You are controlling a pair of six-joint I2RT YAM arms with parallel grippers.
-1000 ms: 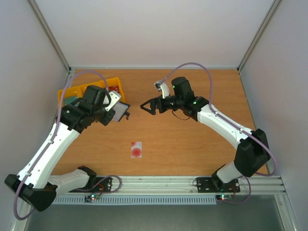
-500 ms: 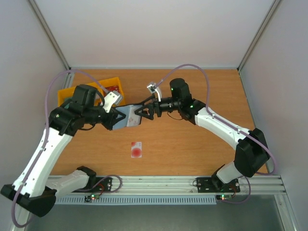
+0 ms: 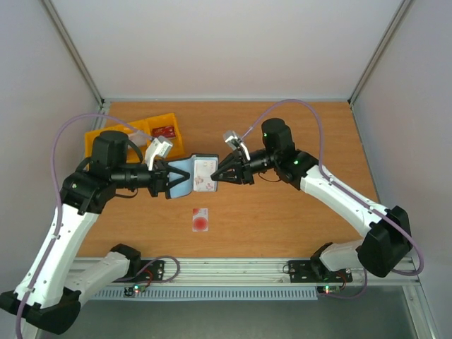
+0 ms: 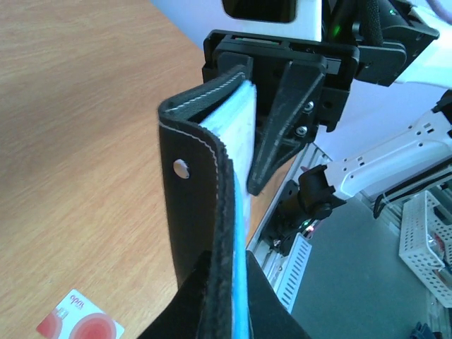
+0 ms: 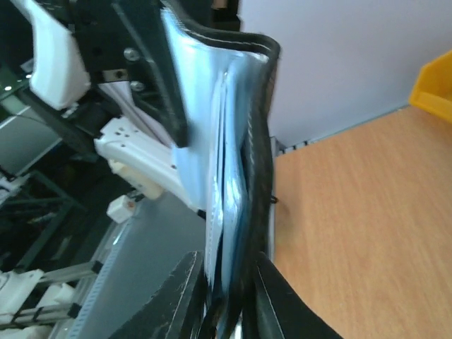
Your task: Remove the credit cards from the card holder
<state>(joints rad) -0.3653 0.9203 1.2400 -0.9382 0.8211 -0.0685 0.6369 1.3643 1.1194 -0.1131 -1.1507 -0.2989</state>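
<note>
Both arms have swung inward since the earlier view, and the right fingers, spread wide a second ago, have drawn together. A wooden table [image 3: 296, 219] fills the scene from above. The left arm [image 3: 67, 219] and right arm [image 3: 339, 194] reach toward each other and meet over its middle. Behind the left gripper [image 3: 168, 182] sit yellow bins [image 3: 134, 131], which are not part of this job. The left gripper's fingers are pressed tight on one end of the card holder [image 3: 185, 178], a black wallet with pale blue pockets. It holds the wallet clear of the table with the open pocket side facing up, likely so the other arm can reach the cards. The right gripper [image 3: 216, 176] comes straight at the wallet's opposite end, directly across from the left gripper. Its wrist view shows one finger on each side of the wallet's edge, still closing on the layers. Whether they will pinch a card alone or the pocket and cover as well cannot be told. A white card with small red marks [image 3: 205, 174] lies in the pocket just ahead of the right fingertips and is probably the one to be pulled. Another card, white with a big red circle [image 3: 200, 219], lies flat on the table below both grippers and toward the arm bases, already out. The dark red card lies in the yellow bins.
</note>
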